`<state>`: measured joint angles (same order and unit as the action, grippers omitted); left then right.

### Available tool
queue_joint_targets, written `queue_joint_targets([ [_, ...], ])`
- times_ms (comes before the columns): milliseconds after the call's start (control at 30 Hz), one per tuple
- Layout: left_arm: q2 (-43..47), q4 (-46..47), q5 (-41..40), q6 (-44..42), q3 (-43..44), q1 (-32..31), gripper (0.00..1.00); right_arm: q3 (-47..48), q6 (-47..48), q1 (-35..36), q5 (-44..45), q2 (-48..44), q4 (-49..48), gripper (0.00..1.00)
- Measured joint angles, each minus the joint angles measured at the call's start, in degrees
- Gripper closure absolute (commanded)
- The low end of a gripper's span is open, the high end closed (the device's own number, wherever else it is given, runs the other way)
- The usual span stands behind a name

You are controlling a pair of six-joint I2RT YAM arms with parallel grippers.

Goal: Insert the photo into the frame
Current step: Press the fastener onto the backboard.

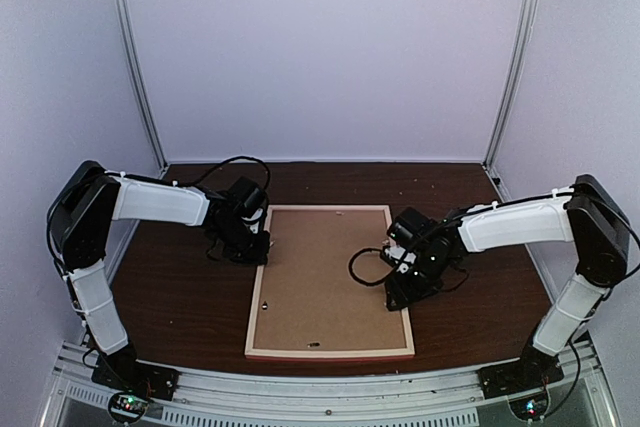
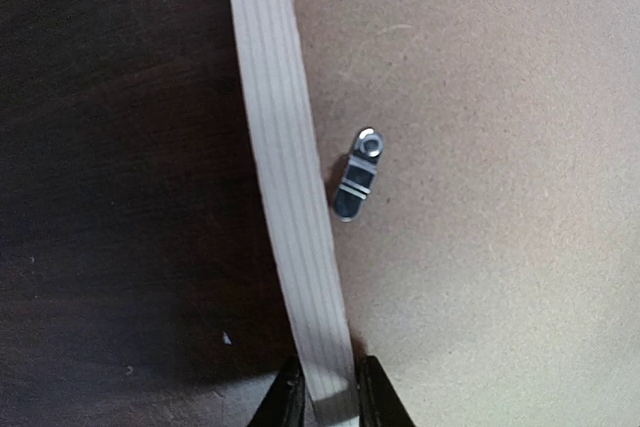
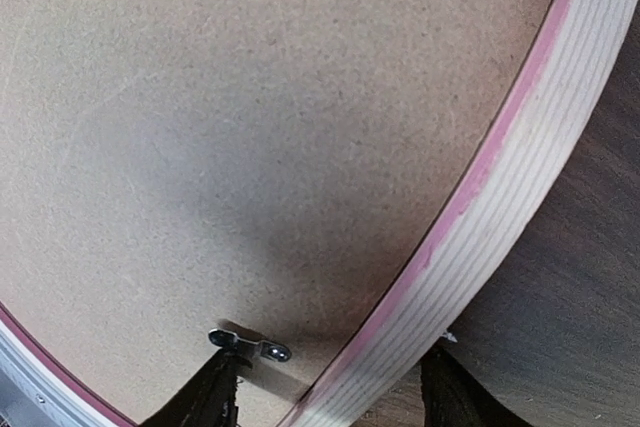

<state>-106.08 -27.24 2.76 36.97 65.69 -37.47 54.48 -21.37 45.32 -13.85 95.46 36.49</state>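
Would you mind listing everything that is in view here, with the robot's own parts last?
frame: one, pink moulding with pale wood back, lying back up mid-table.
backing board: one, brown, inside the frame.
turn clips: two seen close up, silver, on the board near the left and right rails.
table: one, dark brown.
left gripper: one, black, closed on the frame's left rail.
right gripper: one, black, open astride the right rail.

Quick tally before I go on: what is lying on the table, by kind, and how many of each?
frame: 1
backing board: 1
metal turn clips: 2, one by each side rail in the wrist views
photo: 0 in view
Total: 4
A few other specks on the board in the top view are too small to name.
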Motion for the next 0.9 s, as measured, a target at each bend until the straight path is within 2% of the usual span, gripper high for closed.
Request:
queue_joint_targets([
  [500,0.0,0.02,0.02,-0.02,0.0,0.0,0.81,2.62,-4.98,0.17,1.09,2.14,0.66,0.51],
  [900,0.0,0.02,0.02,-0.02,0.0,0.0,0.81,2.69,-8.59,-0.79,0.76,2.29,0.61,0.55],
])
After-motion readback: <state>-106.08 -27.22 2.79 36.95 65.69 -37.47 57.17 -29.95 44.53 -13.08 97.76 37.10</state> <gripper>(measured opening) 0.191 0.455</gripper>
